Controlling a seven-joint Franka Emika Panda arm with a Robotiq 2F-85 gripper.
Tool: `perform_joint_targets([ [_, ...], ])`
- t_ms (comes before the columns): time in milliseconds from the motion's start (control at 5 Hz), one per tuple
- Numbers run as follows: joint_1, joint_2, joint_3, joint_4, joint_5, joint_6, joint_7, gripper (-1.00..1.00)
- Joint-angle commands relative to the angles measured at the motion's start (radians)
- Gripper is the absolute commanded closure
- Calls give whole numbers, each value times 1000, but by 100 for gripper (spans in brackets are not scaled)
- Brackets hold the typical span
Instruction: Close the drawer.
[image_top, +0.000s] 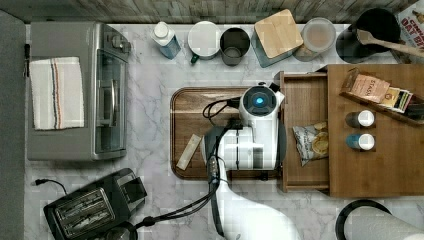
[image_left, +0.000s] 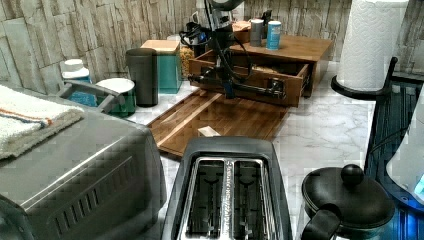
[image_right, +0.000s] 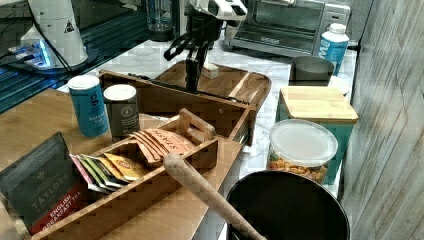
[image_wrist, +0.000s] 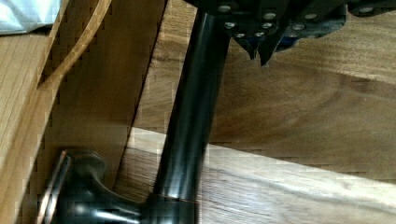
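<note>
The hand (image_left: 227, 87) was right at the black handle (image_left: 240, 86) on the front of the drawer (image_left: 250, 75). In the wrist view its two fingers (image_wrist: 261, 49) hung close together just beside the bar (image_wrist: 191, 107), with nothing between them. I think they were pressed together, not pinching the bar.

The drawer was pulled far out of the cabinet (image_top: 380, 165). In the top view it stuck out to the cabinet's left, over the marble desk (image_top: 150, 100). A bag of chips (image_top: 312, 142) lay inside it. So the job looked not yet done. The whole push was left: the drawer had to slide back under the cabinet top.

Nearest in the left view were a toaster (image_left: 227, 190), a silver oven (image_left: 75, 175) with a towel (image_left: 30, 117) on it, and a black kettle (image_left: 347, 200). Past them, a dark wood tray (image_left: 220, 117) lay on the desk just in front of the drawer, with a small packet (image_left: 208, 131) on it. The tray sat on the pull side, so I think it would not block the push. The chips lay low and should slide in too.

Farther back, two small bottles (image_top: 361, 130) and a tea box (image_top: 380, 92) stood on the cabinet top. Jars and cups lined the wall.
</note>
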Motion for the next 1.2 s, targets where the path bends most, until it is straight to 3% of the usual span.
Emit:
perform_joint_targets([
  [200, -285, 33, -52, 228, 90, -13, -224, 100],
  [400, -322, 60, -107, 274, 124, 29, -327, 100],
  [600, -352, 72, -132, 324, 91, 62, -367, 100],
  [800, -343, 66, -162, 348, -29, 58, -273, 100],
  [1000, -335, 28, -162, 247, -81, 175, -189, 100],
  [1200, -320, 29, -178, 247, -74, 176, -193, 100],
])
